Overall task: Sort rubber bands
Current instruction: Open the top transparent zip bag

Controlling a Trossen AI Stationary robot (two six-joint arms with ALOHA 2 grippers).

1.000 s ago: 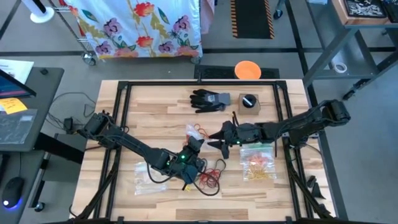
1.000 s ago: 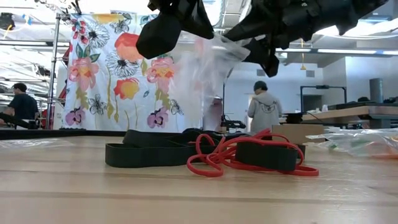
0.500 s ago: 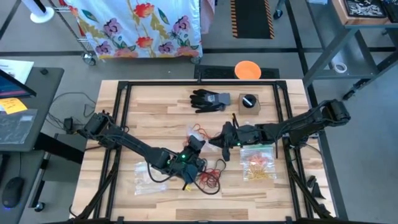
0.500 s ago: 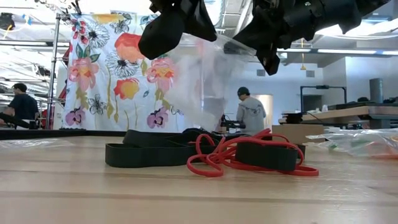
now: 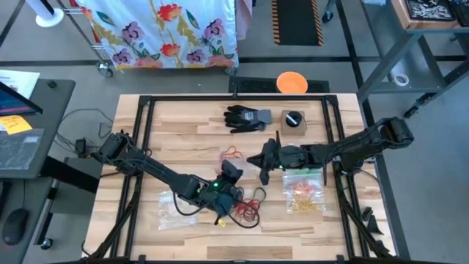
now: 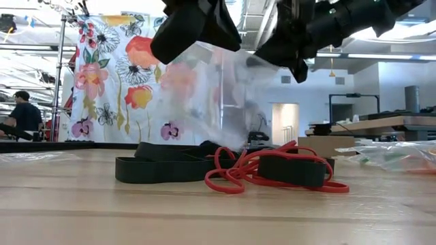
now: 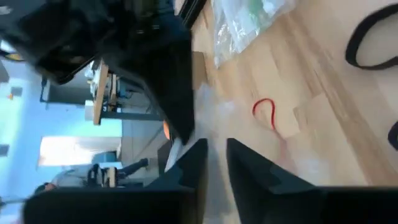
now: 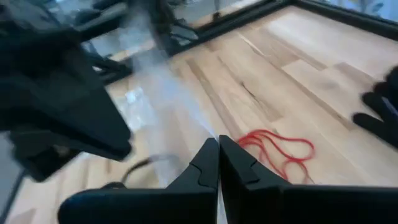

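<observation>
you are looking at two dark, nearly black jointed arms, each built of slim tube-like links with bulkier rounded joints. the left arm (image 5: 146, 167) has loose black cables trailing at its base and a small green light glowing near its wrist. the right arm (image 5: 359, 147) has a chunky rounded elbow. each arm's fingers (image 8: 205, 165) are matte black, flat-sided and taper to narrow wedge-shaped tips.
</observation>
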